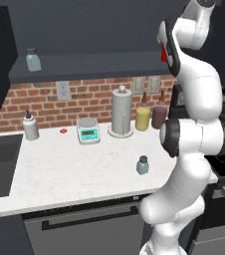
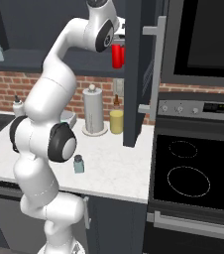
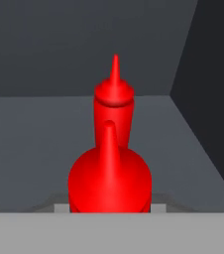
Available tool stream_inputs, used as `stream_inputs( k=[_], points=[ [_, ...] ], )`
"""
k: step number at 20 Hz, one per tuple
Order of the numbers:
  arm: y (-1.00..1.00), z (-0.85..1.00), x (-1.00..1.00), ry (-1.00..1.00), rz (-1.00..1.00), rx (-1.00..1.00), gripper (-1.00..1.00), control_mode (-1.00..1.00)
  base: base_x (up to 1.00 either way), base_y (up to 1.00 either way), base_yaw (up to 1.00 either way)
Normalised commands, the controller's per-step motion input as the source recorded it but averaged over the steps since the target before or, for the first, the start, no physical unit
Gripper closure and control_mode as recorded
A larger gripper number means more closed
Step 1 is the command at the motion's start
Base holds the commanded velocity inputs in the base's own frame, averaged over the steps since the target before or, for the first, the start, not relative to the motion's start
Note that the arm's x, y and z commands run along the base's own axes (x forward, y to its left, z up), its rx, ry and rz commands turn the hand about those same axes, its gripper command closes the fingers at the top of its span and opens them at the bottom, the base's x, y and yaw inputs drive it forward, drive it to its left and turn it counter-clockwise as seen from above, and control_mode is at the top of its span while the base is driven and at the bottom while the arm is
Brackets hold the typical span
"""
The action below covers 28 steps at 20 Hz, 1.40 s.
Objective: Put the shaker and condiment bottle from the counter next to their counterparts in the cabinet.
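Currently up inside cabinet (image 3: 203,74): condiment bottle (image 3: 109,183) clamped between fingers, just before its red counterpart (image 3: 114,106) on the shelf. Likely light, smooth, squeezable plastic; best held mid-body, gently. Shaker (image 1: 143,165) on counter (image 1: 59,169).

White counter (image 1: 59,172) and grey cabinet shelf (image 1: 94,63)
On counter: shaker (image 1: 143,165), scale (image 1: 88,131), paper-towel roll (image 1: 122,113); on shelf: matching jar (image 1: 33,60), red bottle (image 3: 114,106).
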Motion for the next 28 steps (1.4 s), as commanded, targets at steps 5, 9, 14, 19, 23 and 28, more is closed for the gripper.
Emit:
stream_inputs(
  k=[5,9,14,19,23,28],
  points=[
    [0.0,0.0,0.1,0.0,0.01,0.0,1.0,-1.0,0.0,0.0,0.0],
    [-0.01,0.0,0.0,0.0,0.03,0.0,1.0,-1.0,0.0,0.0,0.0],
    [0.0,0.0,0.0,0.0,0.02,0.0,1.0,-1.0,0.0,0.0,0.0],
    [0.0,0.0,0.0,0.0,0.01,0.0,1.0,-1.0,0.0,0.0,0.0],
    [0.0,0.0,0.0,0.0,0.0,0.0,1.0,-1.0,0.0,0.0,0.0],
    [0.0,0.0,0.0,0.0,0.0,0.0,-1.0,-1.0,0.0,0.0,0.0]
  ],
)
